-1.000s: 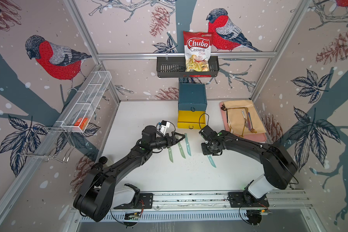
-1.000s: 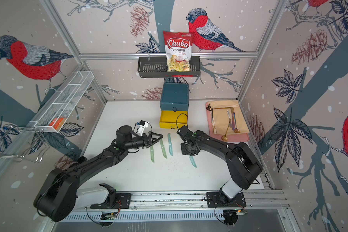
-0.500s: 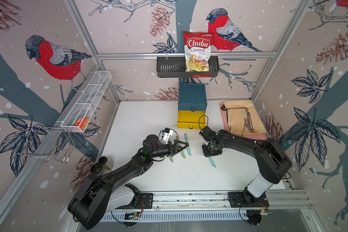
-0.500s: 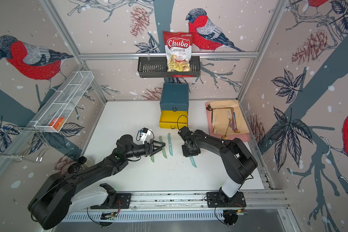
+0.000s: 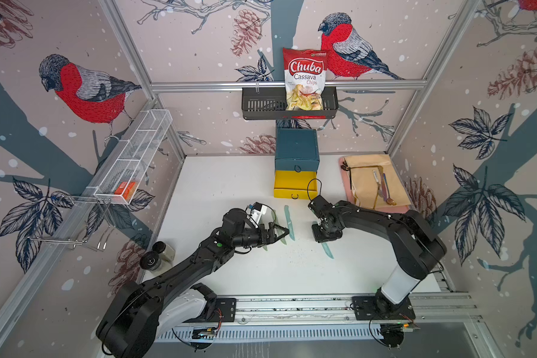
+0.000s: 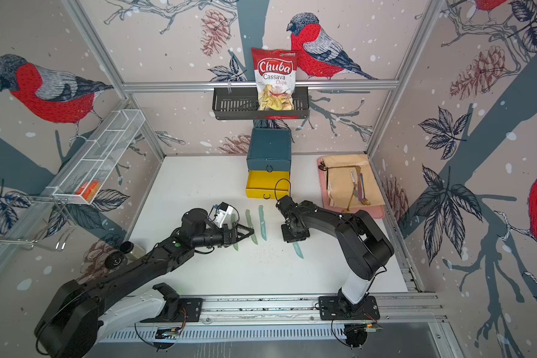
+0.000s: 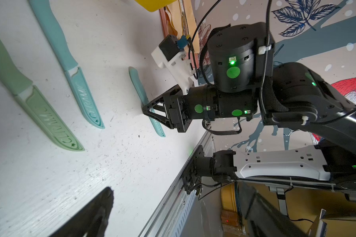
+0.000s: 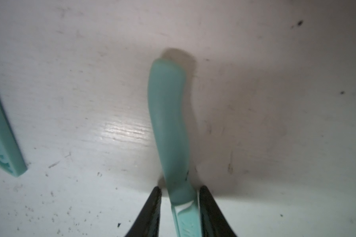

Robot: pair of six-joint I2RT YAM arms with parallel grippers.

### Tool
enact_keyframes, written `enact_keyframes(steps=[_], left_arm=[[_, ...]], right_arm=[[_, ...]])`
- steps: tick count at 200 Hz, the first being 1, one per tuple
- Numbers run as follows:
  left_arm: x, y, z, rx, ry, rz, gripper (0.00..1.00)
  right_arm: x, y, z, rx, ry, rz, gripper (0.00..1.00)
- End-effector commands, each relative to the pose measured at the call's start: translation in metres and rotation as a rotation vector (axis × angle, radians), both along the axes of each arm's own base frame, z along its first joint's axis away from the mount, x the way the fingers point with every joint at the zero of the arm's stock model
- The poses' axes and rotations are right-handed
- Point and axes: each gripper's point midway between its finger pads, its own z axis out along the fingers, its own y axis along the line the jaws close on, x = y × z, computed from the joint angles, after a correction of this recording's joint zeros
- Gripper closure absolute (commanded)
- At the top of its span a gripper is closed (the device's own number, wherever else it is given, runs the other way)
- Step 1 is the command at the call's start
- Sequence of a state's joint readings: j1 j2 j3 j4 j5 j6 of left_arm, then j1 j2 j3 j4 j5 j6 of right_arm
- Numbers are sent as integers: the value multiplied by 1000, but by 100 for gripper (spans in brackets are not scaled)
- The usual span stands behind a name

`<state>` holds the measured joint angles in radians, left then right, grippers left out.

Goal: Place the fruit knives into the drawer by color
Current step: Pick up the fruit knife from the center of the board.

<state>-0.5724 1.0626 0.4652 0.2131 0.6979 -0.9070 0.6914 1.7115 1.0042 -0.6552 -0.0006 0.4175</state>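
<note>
Teal knife (image 8: 169, 123) lies on the worktop (image 8: 70, 102), the right claw (image 8: 179, 207) straddling it where handle meets blade; whether it grips yet I cannot tell. Left claw (image 5: 281, 234) gapes empty. Seemingly pickup: next, clench, lift, carry to the drawer (image 5: 295, 187).

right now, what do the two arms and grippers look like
The left arm and right arm are black jointed tubes on white base links, with thin black cables. The right arm carries round green stickers and a white camera mount. The left gripper and right gripper have black triangular open-frame fingers.
</note>
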Motion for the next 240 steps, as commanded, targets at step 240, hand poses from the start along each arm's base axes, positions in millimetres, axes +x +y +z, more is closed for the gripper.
enact_keyframes(steps=[240], left_arm=[[0,1,-9,45,-23,-18,3]], right_arm=[[-5,-8,-22,-63,96,79,100]])
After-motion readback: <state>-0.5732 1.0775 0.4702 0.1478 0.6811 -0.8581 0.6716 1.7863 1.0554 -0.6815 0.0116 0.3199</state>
